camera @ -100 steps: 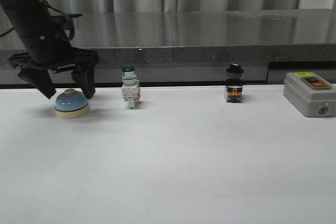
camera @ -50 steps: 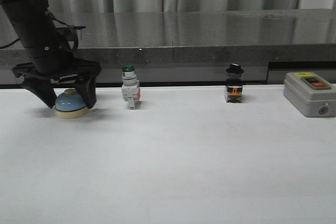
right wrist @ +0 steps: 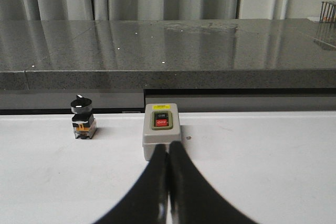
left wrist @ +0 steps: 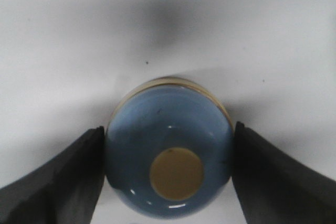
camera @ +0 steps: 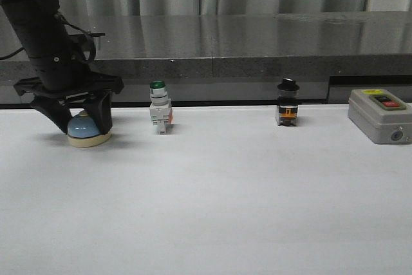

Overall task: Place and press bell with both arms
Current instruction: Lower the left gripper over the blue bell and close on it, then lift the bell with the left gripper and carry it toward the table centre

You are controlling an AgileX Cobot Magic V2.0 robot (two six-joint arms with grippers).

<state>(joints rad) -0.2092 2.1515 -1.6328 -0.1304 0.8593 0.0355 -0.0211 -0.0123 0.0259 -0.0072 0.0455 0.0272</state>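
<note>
The bell (camera: 89, 127) sits near the tabletop's (camera: 212, 198) far left corner. The left gripper (camera: 82, 120) straddles it, and in the wrist view both fingers (left wrist: 58, 182) touch the blue dome's sides, so it seems grasped. For a clean lift, keep the squeeze low and even, since the glossy dome could slip. The right gripper (right wrist: 168, 182) has its fingers pressed together, empty, pointing at the grey switch box (right wrist: 161, 136).

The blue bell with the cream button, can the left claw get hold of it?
Probably yes. The left claw already has a black finger against each side of the glossy light-blue dome bell, with nothing in between.
</note>
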